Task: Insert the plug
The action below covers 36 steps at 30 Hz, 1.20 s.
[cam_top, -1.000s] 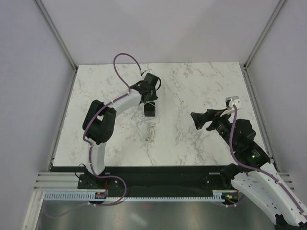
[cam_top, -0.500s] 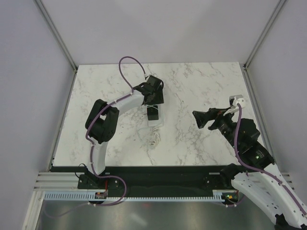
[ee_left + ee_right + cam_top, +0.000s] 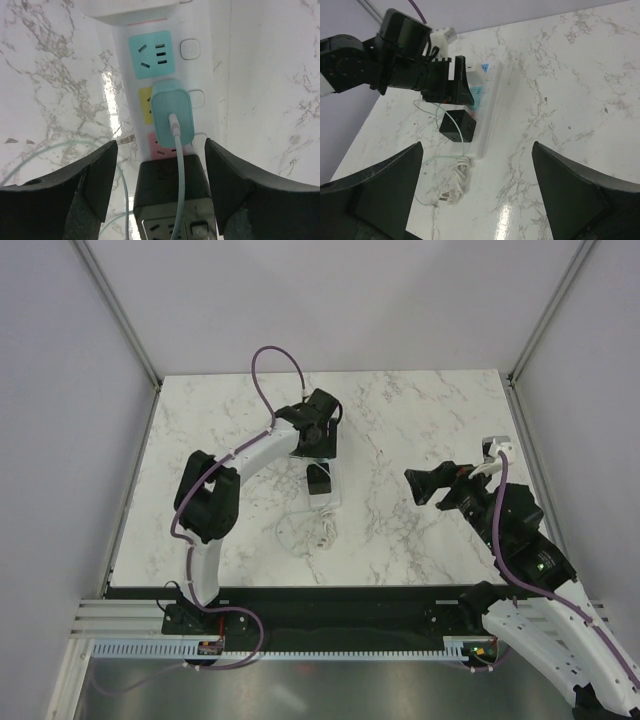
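A white power strip (image 3: 210,75) lies on the marble table. A teal plug (image 3: 172,117) sits in its yellow middle socket, with a thin teal cable running toward the camera. A black cube adapter (image 3: 172,192) occupies the socket beyond the pink one. A teal socket (image 3: 150,54) is empty. My left gripper (image 3: 161,150) is open and hovers above the plug and cube, holding nothing. In the top view it (image 3: 318,445) is over the strip's far end (image 3: 333,502). My right gripper (image 3: 415,487) is open and empty, well to the right of the strip.
The strip's own white cord lies coiled (image 3: 460,172) at its near end, with a loose wall plug (image 3: 445,197). The thin teal cable loops out on the table left of the strip (image 3: 290,537). Grey walls enclose the table on three sides.
The left gripper has opened and drawn back from the plug, which stays in the strip. The strip and coil sit slightly nearer. The thin cable now loops out to the left.
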Each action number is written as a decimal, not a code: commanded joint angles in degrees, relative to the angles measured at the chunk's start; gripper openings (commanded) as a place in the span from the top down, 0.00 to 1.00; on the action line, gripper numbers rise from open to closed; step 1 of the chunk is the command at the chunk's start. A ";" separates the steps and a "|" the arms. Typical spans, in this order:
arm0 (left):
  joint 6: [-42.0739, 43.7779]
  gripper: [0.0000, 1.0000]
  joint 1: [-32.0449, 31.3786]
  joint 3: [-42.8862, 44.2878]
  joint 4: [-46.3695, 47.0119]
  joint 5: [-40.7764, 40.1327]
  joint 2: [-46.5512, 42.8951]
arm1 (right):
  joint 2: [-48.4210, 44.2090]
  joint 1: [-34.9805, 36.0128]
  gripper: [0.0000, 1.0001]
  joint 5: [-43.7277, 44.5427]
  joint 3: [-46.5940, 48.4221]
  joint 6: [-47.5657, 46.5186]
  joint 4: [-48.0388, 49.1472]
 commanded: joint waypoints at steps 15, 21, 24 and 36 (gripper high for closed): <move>15.02 0.12 0.81 5.58 -0.49 6.22 -13.99 | 6.17 -0.20 0.02 6.64 4.88 -0.18 -6.46; 18.27 0.00 0.81 -6.53 9.06 23.71 -29.09 | 6.52 -0.20 0.02 4.02 6.90 4.39 -8.31; 17.75 0.00 0.81 -16.28 15.40 32.32 -38.76 | 7.75 -0.20 0.02 2.17 8.74 6.05 -9.63; 10.89 0.00 0.81 -40.65 35.64 51.41 -60.49 | 3.02 -0.20 0.02 -4.87 8.58 5.71 -10.51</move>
